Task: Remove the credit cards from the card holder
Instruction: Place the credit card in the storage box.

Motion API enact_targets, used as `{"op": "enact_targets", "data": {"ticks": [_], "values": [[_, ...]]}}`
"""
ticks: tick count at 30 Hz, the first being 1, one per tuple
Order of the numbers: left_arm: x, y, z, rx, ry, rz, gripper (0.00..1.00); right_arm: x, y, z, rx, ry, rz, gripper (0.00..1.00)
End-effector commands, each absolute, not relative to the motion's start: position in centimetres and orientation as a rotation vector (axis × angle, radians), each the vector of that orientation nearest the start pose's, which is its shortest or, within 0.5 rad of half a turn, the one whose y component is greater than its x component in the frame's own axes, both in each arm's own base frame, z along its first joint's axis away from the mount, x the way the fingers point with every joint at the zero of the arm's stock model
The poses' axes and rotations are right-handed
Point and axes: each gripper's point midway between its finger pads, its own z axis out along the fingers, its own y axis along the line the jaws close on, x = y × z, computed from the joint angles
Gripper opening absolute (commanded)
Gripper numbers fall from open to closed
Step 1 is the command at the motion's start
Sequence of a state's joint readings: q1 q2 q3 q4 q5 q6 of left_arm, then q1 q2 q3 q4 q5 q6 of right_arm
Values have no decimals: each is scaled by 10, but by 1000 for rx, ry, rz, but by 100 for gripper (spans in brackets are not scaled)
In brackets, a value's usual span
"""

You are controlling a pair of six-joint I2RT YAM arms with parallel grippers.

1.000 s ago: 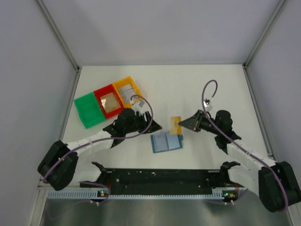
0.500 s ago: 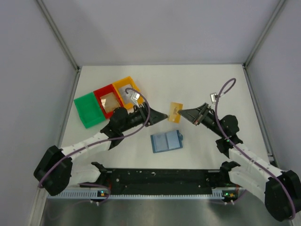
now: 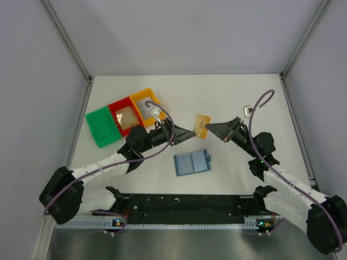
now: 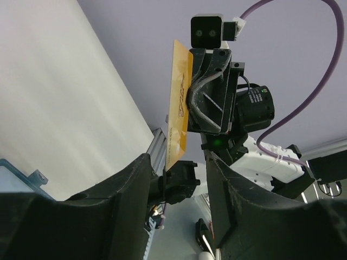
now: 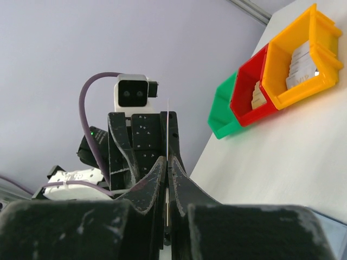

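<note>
Card: pinched by right tool.
Left tool: parted; to be closed squarely on free edge before release.

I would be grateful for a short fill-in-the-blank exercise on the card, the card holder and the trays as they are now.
1. The right gripper is shut on an orange card; the left gripper facing it is ____.
2. The blue card holder lies on the ____, below the raised card.
3. The tray between the green tray and the yellow tray is ____.
Missing words: open; table; red.
</note>
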State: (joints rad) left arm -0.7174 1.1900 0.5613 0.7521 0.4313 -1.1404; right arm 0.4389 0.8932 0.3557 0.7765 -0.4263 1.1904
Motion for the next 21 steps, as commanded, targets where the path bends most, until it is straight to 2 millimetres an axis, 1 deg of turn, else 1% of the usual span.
{"op": "enact_targets", "data": {"ticks": [1, 3, 5, 6, 8, 10, 11, 12, 14, 16, 17, 19, 20, 21], "values": [[209, -333, 299, 114, 1647, -1810, 49, 233, 234, 311, 129, 1465, 1646, 0], [209, -336, 300, 121, 1648, -1816, 45, 233, 235, 310, 127, 1469, 1649, 0], [208, -338, 302, 133, 1639, -1826, 38, 233, 235, 310, 130, 1462, 1651, 0], [207, -338, 302, 138, 1635, -1827, 32, 233, 235, 311, 129, 1464, 1652, 0], [208, -337, 302, 142, 1625, -1817, 14, 233, 235, 310, 125, 1471, 1647, 0], [210, -335, 301, 145, 1613, -1788, 0, 232, 237, 306, 115, 1488, 1646, 0], [211, -333, 300, 147, 1606, -1771, 0, 232, 237, 305, 109, 1496, 1642, 0], [213, -331, 299, 153, 1595, -1744, 0, 231, 238, 302, 100, 1509, 1639, 7], [217, -324, 295, 183, 1590, -1690, 0, 229, 239, 298, 84, 1523, 1627, 25], [226, -309, 285, 221, 1612, -1603, 0, 229, 239, 294, 59, 1549, 1597, 46], [229, -302, 278, 253, 1635, -1552, 0, 228, 240, 292, 42, 1570, 1575, 52], [244, -281, 266, 300, 1684, -1421, 0, 230, 240, 282, 8, 1627, 1508, 69], [253, -267, 263, 300, 1709, -1352, 0, 231, 239, 278, -17, 1655, 1465, 77], [261, -253, 254, 311, 1753, -1276, 0, 233, 238, 270, -28, 1694, 1418, 83]]}}
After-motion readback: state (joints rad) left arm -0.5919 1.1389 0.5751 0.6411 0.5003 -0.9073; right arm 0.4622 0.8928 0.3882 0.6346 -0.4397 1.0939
